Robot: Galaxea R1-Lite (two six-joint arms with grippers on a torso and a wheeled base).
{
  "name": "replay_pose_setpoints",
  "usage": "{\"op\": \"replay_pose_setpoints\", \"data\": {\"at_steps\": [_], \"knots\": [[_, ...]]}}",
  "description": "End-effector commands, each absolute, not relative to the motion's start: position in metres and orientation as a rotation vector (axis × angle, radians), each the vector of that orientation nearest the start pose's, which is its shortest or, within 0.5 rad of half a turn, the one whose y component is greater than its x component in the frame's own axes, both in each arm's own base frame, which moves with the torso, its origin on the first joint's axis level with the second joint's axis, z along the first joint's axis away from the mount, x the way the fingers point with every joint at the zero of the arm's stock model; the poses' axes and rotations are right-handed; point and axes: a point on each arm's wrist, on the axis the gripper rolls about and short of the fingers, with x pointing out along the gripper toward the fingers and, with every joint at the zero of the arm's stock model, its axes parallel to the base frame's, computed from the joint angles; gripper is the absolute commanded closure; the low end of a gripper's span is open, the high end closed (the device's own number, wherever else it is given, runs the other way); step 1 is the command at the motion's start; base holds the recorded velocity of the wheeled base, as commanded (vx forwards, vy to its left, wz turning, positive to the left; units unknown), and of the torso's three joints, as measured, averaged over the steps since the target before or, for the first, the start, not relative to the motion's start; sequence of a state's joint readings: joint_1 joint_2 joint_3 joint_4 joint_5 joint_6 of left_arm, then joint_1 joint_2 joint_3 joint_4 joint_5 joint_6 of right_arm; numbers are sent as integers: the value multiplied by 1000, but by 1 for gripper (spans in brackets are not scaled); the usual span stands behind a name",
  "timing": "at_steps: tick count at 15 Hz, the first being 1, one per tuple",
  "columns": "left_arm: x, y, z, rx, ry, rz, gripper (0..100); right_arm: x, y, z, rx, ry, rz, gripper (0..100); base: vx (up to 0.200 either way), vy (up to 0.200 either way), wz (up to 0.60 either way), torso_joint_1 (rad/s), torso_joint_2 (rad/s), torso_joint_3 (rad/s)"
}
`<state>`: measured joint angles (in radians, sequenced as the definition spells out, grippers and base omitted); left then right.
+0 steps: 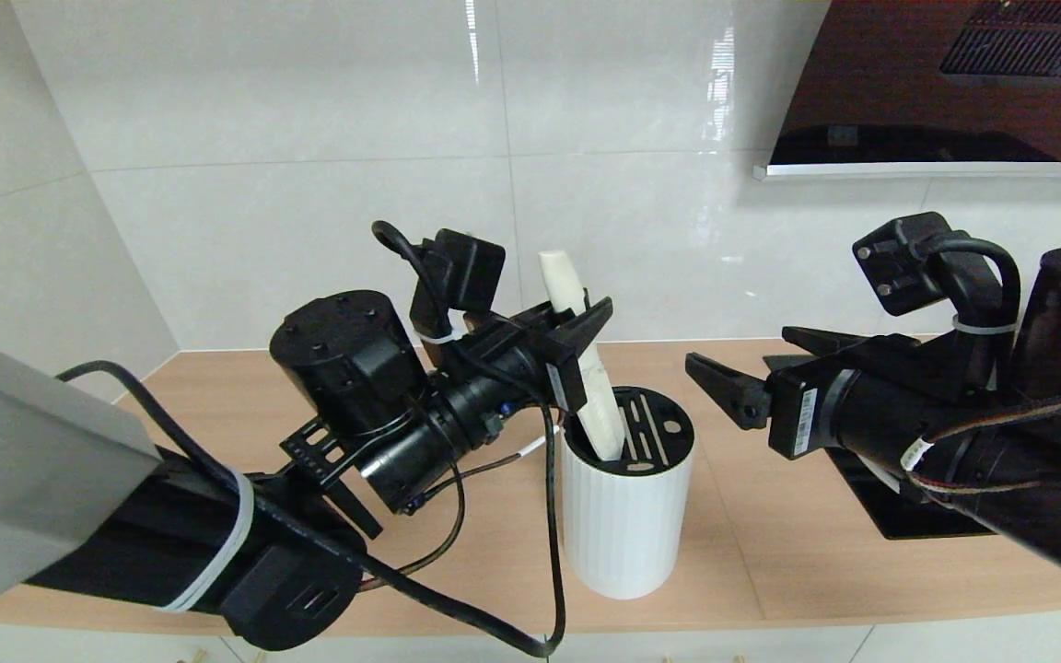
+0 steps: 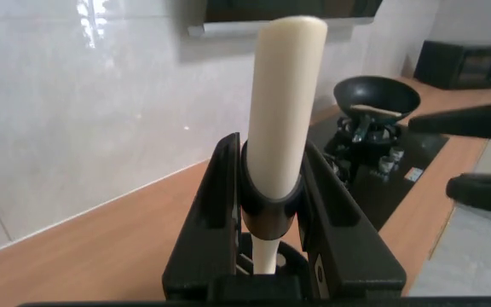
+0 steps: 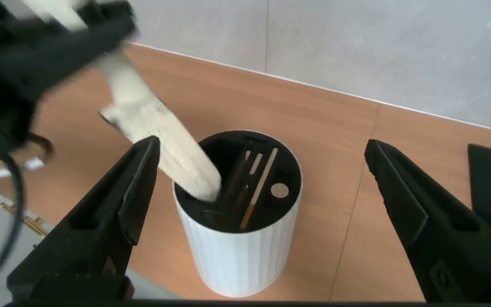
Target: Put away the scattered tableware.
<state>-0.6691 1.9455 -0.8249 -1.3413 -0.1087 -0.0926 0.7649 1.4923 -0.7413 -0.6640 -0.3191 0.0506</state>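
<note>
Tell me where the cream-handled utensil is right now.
In the head view, the cream-handled utensil stands near the centre, clamped in the left end effector, its lower end inside the white holder.

holds cream handle upright in left gripper, jaws tight on it | black pan on stove beyond | right gripper spread, well apart

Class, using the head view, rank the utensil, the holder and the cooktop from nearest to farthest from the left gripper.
1. The utensil: clamped in the left gripper itself.
2. The holder: just below that gripper, mid-counter.
3. The cooktop: far off at the counter's right end.
</note>
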Motion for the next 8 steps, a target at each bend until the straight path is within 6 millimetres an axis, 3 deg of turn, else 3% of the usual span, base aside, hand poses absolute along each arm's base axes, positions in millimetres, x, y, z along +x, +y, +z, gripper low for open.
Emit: {"op": "replay_pose_setpoints", "data": {"at_steps": [1,8], "knots": [[285,-231,155,-137,-130,-786,100,191,174,224,1,92,444,0,0,0,0,0,0,0],[297,-249,119,-125,-79,-776,100,193,176,221,-3,102,443,0,0,0,0,0,0,0]]}}
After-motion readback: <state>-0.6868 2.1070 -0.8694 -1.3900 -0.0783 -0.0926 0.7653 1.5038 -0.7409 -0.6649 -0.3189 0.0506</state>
